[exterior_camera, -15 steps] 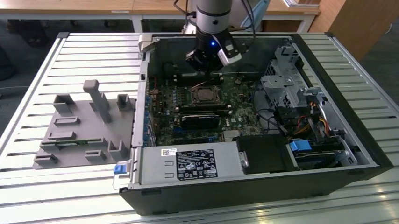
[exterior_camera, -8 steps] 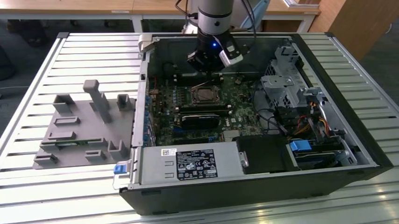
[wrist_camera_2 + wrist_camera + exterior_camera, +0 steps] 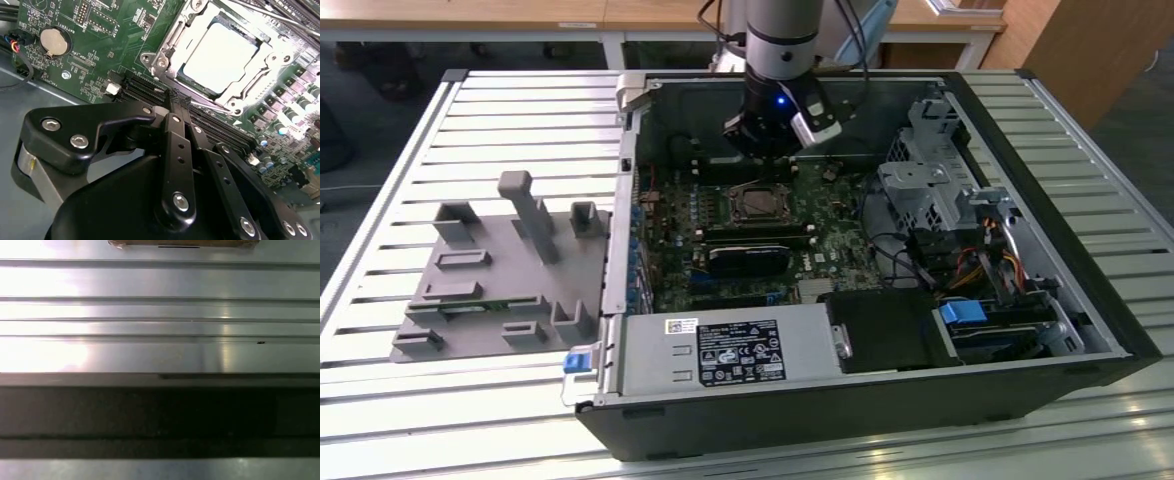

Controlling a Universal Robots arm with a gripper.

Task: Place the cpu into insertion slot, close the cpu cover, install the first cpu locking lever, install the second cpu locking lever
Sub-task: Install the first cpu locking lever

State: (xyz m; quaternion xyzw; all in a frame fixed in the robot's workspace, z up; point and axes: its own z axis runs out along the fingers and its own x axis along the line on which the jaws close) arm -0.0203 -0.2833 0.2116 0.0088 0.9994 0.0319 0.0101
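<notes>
On the exterior view's left, a grey plastic fixture block [image 3: 494, 275] with upright posts lies on the slatted silver metal worktop [image 3: 400, 160], just beside the open black computer case [image 3: 854, 400]. Inside the case lies the green circuit board [image 3: 707, 225], and near its middle the small square insertion slot [image 3: 758, 205] with its thin metal rim sits flat, its sides roughly square with the case walls. The black gripper [image 3: 767, 150] on the grey robot arm [image 3: 783, 40] hangs over the far part of the board, just beyond the slot and apart from it. In the second wrist view the gripper [image 3: 175, 100] shows its two dark jaws pressed together at the tips, holding nothing. Past those tips, across the long black memory slots [image 3: 150, 90], lies the flat square cpu with a silver-grey metal top [image 3: 217, 57], seated in the insertion slot [image 3: 220, 97] and lying level with the board. The thin silver cpu cover frame [image 3: 170, 37] lies flat around the chip, its cut-out centre leaving the metal top bare. A thin metal lever rod [image 3: 220, 106] runs along the slot's edge nearest the jaws. A round silver coin battery [image 3: 53, 41] sits on the board well apart from the slot. On the exterior view's right, a grey metal drive cage [image 3: 927, 190] stands inside the case.
</notes>
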